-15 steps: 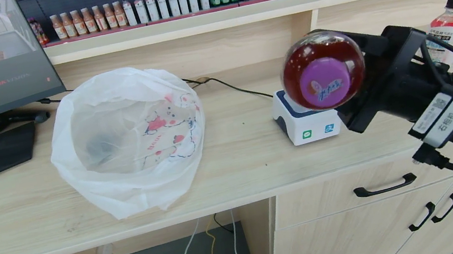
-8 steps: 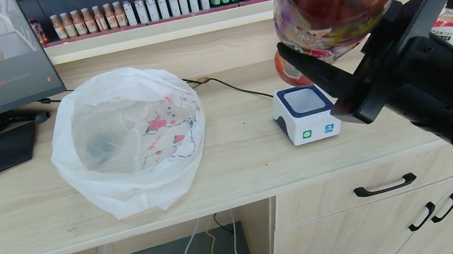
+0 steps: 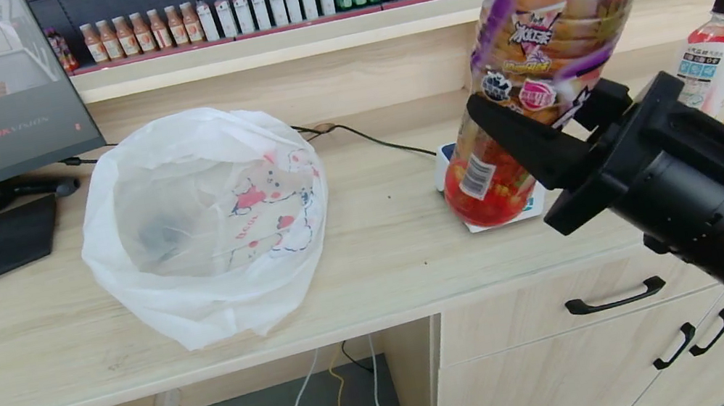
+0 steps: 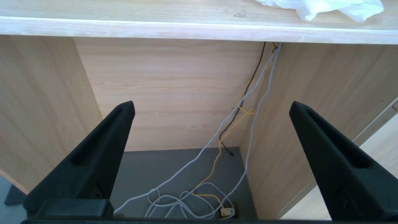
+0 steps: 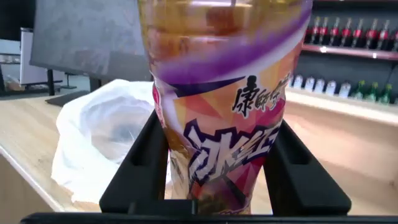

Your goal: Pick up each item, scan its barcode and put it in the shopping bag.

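Bottle (image 3: pixel 542 48) of tea, purple-capped: held clamped about its lower half in the right claw (image 3: pixel 540 125), one black finger pressed on each side of the label. Its long axis was kept near upright, cap uppermost, leaning a little. The base was poised just above the white scanner (image 3: pixel 442 162) on the bench (image 3: pixel 26 347). The barcode (image 3: pixel 475 177) was noted low on the bottle wall, facing sideways rather than down.

Shopping bag (image 3: pixel 203 222), white plastic, mouth open upward: set on the bench well apart from the bottle, on the robot's left of it. A sideways carry by the right arm was judged necessary, followed by a release over the mouth.

Left claw (image 4: pixel 211 162): fingers spread apart, nothing held, hung below the bench edge near loose cables (image 4: pixel 205 186).
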Controlling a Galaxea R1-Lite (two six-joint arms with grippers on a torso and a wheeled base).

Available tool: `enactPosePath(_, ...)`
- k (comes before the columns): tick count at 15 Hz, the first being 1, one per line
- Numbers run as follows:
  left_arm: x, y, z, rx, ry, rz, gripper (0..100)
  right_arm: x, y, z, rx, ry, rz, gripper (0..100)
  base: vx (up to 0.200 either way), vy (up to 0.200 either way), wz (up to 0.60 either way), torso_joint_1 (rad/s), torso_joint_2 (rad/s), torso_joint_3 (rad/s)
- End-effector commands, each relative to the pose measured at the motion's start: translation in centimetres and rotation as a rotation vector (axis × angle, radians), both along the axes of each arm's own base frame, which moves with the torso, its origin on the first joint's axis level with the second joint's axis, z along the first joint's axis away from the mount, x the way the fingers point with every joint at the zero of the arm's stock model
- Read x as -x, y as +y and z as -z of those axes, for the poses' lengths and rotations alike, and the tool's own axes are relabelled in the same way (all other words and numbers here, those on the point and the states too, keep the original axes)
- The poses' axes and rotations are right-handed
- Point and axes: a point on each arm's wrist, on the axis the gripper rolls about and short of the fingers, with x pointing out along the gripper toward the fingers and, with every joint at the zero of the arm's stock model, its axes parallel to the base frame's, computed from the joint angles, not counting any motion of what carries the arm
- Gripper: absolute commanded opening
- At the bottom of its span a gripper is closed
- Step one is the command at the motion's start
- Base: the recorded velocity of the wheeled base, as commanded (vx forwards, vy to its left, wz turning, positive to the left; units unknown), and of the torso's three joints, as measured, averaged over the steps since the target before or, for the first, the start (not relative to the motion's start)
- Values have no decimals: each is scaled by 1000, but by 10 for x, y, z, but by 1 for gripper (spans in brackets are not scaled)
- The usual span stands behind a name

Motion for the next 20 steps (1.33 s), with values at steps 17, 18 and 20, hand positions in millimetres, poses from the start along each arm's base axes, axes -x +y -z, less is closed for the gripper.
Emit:
enactPosePath(17, 0, 0, 0, -2, 1, 2, 100, -10, -11, 22, -132, 219, 155, 0, 0, 47, 0, 1, 1, 0)
enactPosePath(18, 0, 0, 0, 0, 1, 0, 100, -10, -12, 23, -130, 221, 157, 0, 0, 200, 0, 2, 7, 2)
enactPosePath(20, 0, 0, 0, 0, -1, 0, 100, -11, -12, 24, -130, 224, 158, 0, 0, 200, 0, 2, 0, 5)
